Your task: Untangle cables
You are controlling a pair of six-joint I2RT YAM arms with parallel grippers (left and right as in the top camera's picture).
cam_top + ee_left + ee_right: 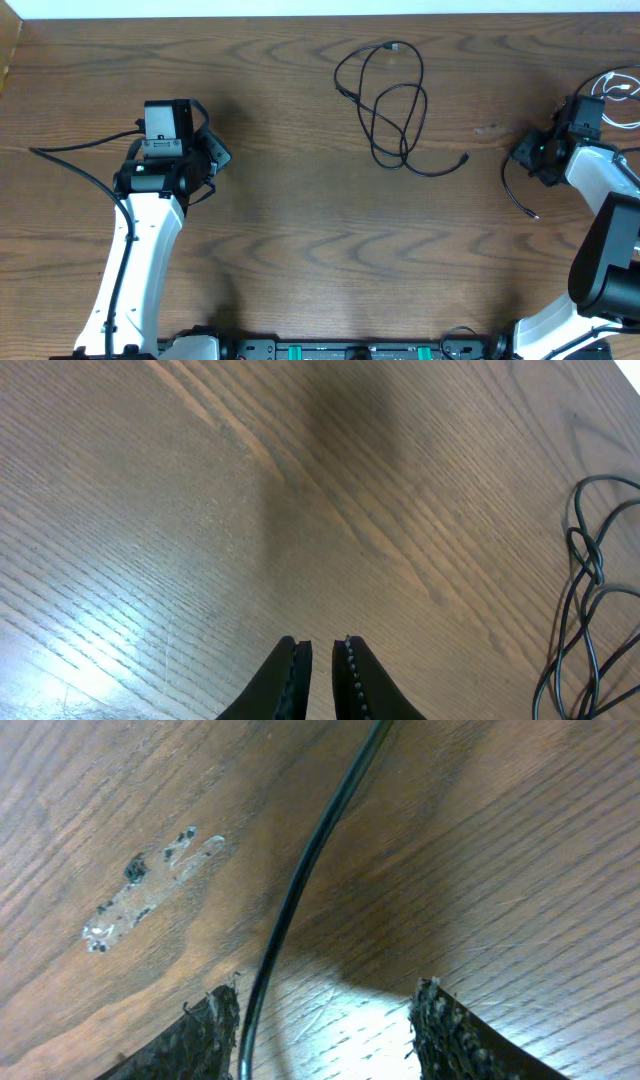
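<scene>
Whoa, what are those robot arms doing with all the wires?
Two robot arms are sorting out cables on a wooden table. The right tool is open and low over the table, with a thin black cable running between its fingers; it has not closed on it. The left tool is shut and holds nothing. A looped black cable lies untouched in the middle, and a white cable sits at the far right edge.
</scene>
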